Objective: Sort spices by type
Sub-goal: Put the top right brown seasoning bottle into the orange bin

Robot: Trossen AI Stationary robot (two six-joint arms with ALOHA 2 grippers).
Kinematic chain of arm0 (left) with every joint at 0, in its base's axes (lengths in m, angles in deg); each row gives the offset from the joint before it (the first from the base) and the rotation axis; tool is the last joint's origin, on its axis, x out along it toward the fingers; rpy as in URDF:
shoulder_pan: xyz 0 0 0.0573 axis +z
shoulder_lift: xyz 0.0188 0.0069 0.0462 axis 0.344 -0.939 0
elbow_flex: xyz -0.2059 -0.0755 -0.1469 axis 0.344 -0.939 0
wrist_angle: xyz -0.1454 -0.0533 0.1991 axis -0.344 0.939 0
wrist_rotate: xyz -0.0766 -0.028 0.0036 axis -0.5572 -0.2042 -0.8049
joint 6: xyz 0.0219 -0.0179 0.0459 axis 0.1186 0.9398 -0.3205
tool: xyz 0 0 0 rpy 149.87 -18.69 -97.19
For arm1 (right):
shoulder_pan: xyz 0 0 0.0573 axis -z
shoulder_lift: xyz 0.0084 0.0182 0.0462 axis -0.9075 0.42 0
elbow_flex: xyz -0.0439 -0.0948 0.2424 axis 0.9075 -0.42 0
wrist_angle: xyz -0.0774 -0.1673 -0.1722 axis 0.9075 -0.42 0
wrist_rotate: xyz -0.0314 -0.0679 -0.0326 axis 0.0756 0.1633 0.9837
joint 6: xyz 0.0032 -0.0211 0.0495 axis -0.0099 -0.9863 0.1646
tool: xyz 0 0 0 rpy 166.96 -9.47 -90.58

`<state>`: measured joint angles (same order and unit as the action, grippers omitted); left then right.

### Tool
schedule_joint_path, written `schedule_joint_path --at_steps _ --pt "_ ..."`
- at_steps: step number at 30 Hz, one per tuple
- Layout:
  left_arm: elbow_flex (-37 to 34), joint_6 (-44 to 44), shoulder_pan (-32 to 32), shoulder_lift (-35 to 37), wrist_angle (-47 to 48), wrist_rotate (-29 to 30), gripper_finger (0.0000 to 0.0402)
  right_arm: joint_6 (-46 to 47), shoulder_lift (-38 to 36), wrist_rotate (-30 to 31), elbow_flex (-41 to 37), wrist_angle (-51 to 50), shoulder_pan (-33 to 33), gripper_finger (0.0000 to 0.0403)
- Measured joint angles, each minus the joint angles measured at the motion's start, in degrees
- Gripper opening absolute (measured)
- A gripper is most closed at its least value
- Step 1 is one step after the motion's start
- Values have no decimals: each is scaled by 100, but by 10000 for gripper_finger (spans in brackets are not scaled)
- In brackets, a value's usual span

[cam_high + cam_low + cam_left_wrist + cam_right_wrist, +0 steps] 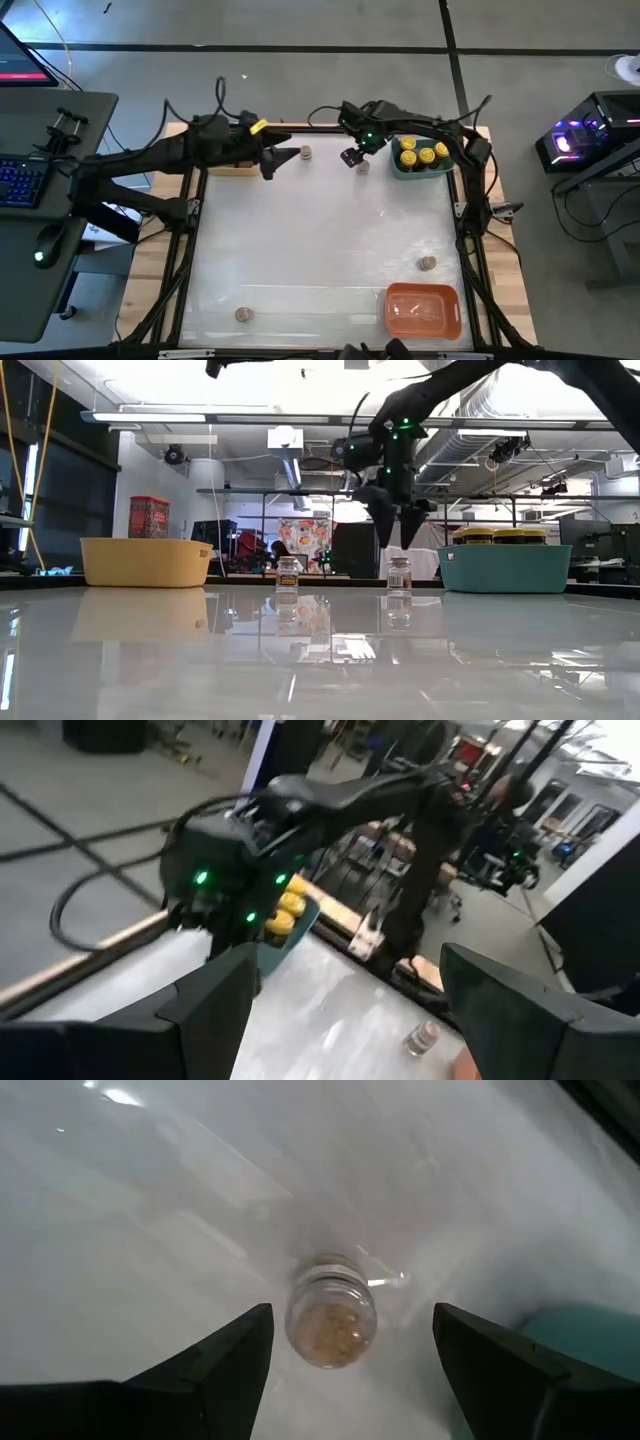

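Observation:
A small grey-brown spice jar stands upright on the table near the far edge. My right gripper hangs open just above it, fingers pointing down on either side without touching; the low view shows the right gripper a little above the jar's lid. A second grey-brown jar stands to its left, right beside my left gripper, which is open and held above the table. Yellow-lidded jars sit in the teal tray. A red box stands in the background behind the yellow tray.
An orange tray sits at the near right. Two more grey-brown jars stand loose, one on the right side and one near the near-left corner. The yellow tray lies mostly under my left arm. The table's middle holds nothing.

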<state>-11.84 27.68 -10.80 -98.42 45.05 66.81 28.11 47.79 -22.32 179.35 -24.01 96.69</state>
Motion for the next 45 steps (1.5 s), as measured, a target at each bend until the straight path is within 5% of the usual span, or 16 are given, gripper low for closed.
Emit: schedule_joint_path --at_steps 18,35,45 --pt "0 23 -40 27 -42 -57 300 57 179 -102 -251 162 2 270" --pt "0 82 -35 27 -46 4 300 -29 392 -319 -254 269 9 204" --pt "0 -20 -35 27 -46 9 300 -30 391 -358 -254 266 9 200"
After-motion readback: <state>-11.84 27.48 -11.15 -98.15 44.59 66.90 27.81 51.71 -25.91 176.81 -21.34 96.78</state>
